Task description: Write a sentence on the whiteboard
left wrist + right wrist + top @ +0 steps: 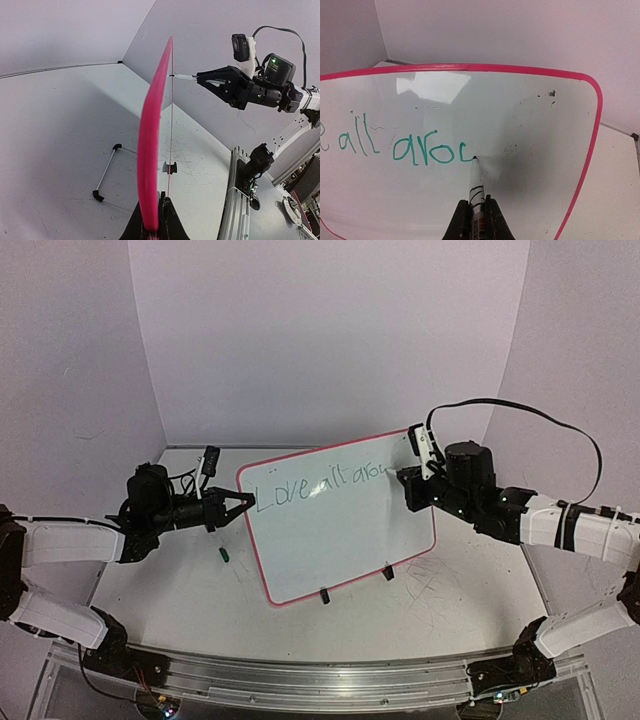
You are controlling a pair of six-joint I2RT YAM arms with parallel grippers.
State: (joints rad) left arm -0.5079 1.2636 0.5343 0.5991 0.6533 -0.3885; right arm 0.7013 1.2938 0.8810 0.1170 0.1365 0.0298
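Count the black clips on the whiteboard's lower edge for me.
2. One black clip sits on the whiteboard's lower edge toward its left corner; the second is further right on that edge. None looks hidden from above.

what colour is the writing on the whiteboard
Green; the writing shows best in the right wrist view.

In my right wrist view the whiteboard (520,110) runs off the left and bottom edges, cutting the sentence (415,152) at far left to a lone "e"; the marker (476,186) is half swallowed by my right gripper (477,220) at bottom centre, its label too small to read. From above, that gripper is just right of the last letters; a green speck (225,554) left of centre is too small to name; my left wrist view shows the board edge-on, its written face hidden.
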